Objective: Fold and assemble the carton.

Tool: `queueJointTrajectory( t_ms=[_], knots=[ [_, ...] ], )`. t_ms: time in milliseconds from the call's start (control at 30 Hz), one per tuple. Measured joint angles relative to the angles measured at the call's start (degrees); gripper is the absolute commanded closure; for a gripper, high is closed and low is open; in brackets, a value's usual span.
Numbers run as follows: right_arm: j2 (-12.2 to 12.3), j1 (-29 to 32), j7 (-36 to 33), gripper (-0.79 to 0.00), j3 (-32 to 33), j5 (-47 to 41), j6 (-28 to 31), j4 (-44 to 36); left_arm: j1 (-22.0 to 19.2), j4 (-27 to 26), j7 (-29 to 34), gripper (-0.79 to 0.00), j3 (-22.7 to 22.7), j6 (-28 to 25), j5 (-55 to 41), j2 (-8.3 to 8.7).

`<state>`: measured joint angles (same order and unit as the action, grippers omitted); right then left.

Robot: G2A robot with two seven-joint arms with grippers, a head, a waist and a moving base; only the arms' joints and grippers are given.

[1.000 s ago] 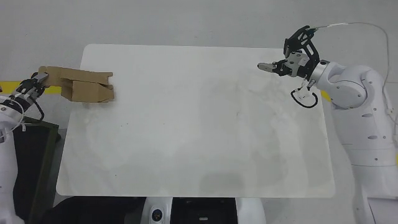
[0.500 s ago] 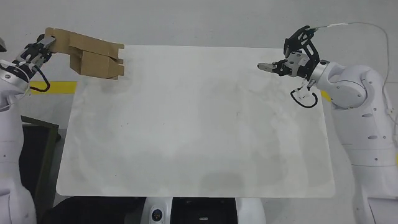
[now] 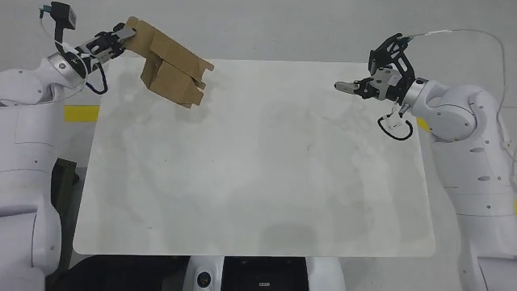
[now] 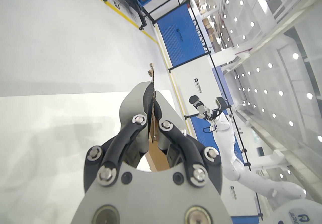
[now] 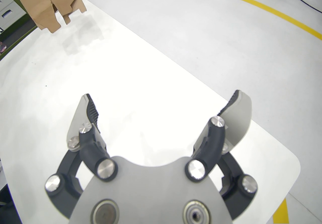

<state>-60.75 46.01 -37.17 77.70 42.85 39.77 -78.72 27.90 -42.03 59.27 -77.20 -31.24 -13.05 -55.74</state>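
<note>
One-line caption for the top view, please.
Left gripper holds the unassembled carton aloft over the table's far corner; right gripper hovers open at the opposite side.

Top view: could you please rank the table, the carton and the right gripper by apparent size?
1. table
2. carton, held up nearer the camera, yet clearly smaller than the table
3. right gripper

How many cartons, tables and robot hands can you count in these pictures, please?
carton: 1
table: 1
hands: 2 (left hand, shut on the carton; right hand, open)
Total: 4
</note>
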Motion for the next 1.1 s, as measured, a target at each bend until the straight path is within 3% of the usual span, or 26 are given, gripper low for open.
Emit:
queueJointTrajectory(
  t_ms=[600, 933, 1100],
  knots=[
    [0.0, 0.0, 0.0, -0.785, 0.0, 0.0, 0.0, 0.0, -2.1, -5.5, 13.3, 0.0, 12.6, -0.5, -7.0, -4.03],
    [0.0, 0.2, 0.2, -0.785, 0.0, -0.2, -0.2, 0.0, 0.0, -14.0, 14.9, 0.0, 18.1, 1.1, -7.8, -4.03],
    [0.0, 1.6, -2.4, -0.785, -1.1, -7.4, 1.3, 1.3, 0.8, -17.3, 15.7, 0.0, 20.1, 1.9, -9.8, -3.55]
  ],
)
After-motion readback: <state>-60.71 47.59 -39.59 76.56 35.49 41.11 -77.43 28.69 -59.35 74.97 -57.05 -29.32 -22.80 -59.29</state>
